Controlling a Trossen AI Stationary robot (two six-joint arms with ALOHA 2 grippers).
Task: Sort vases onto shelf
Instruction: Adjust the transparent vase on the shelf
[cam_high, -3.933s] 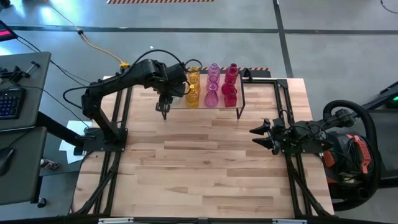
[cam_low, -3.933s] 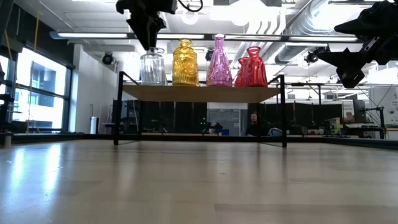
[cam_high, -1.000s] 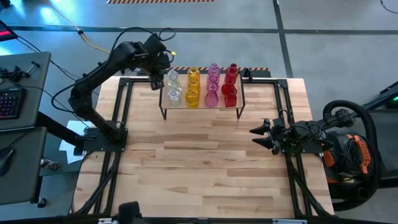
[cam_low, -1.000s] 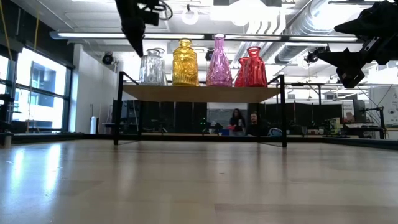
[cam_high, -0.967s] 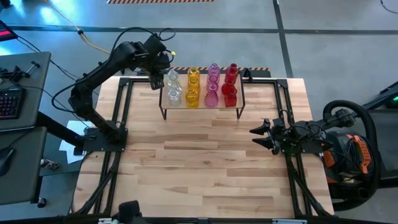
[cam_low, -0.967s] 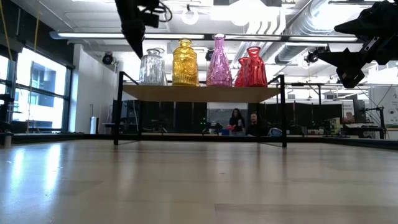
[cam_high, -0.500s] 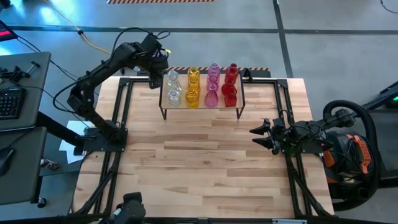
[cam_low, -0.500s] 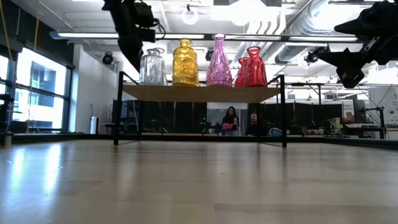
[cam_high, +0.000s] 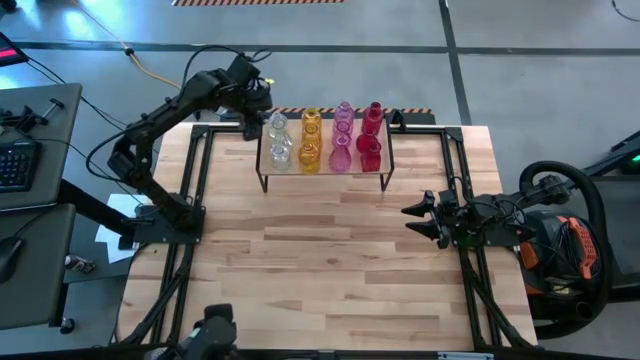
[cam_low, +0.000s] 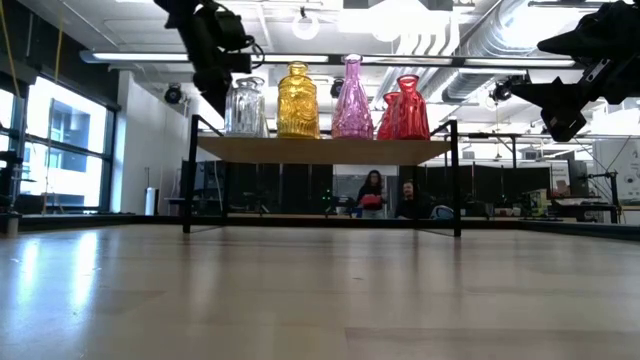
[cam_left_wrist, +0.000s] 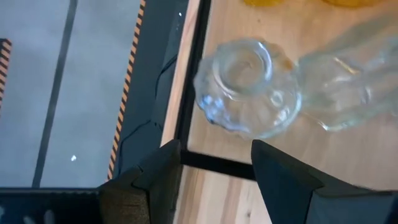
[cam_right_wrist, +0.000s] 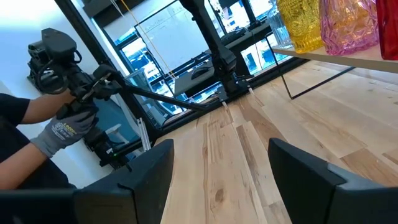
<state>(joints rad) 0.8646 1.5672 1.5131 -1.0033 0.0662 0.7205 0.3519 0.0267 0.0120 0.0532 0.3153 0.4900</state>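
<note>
The shelf (cam_high: 325, 172) stands at the table's far edge on thin black legs. On its top stand vases in rows: clear (cam_high: 279, 139), amber-yellow (cam_high: 310, 140), pink (cam_high: 342, 138) and red (cam_high: 371, 138). In the low view they show as clear (cam_low: 245, 107), yellow (cam_low: 297, 101), pink (cam_low: 352, 100) and red (cam_low: 405, 108). My left gripper (cam_high: 252, 118) hangs open just off the shelf's left end, above and beside the far clear vase (cam_left_wrist: 247, 87), with nothing between its fingers. My right gripper (cam_high: 412, 215) waits open at the table's right side.
The wooden tabletop (cam_high: 320, 270) lies bare in front of the shelf. A person's gloved hand (cam_right_wrist: 65, 134) holds a device beyond the table's near edge. A dark object (cam_high: 212, 335) shows at the near edge. People stand far behind the shelf (cam_low: 372, 195).
My left gripper has sunk and gone a little toward the table's left edge, from above the clear vases to beside the shelf's left end, turning slightly. It stays open. The vases have not moved.
</note>
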